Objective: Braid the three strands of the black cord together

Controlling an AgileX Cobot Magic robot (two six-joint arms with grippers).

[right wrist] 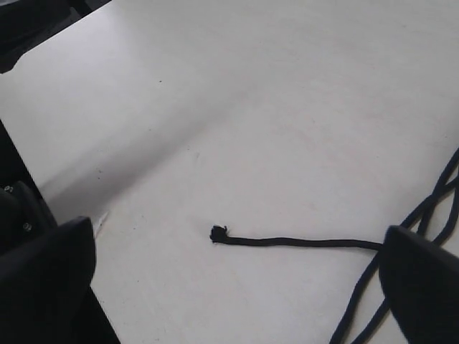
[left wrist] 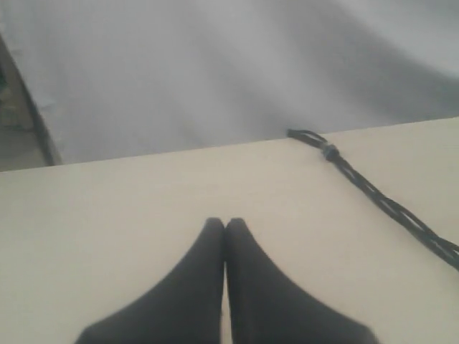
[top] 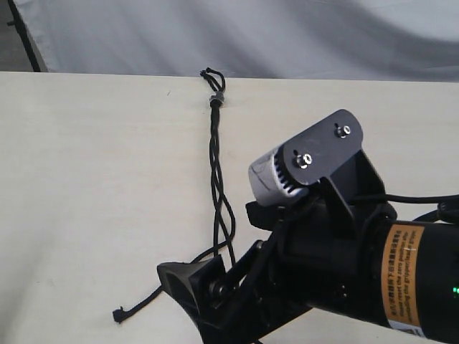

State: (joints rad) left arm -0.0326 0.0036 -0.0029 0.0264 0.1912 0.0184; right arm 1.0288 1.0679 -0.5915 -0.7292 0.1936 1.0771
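Black cord (top: 213, 143), loosely twisted, grey band (top: 215, 98)

Twisted black cord (top: 214, 154) matte, small grey band (top: 215, 99) near loops; table (top: 86, 201) plain pale cream; backdrop (top: 287, 36) light grey-white; left hand (left wrist: 225, 223) black; right arm (top: 344, 272) black, orange label (top: 403, 276) with dark print, white ribbed cap (top: 267, 178)
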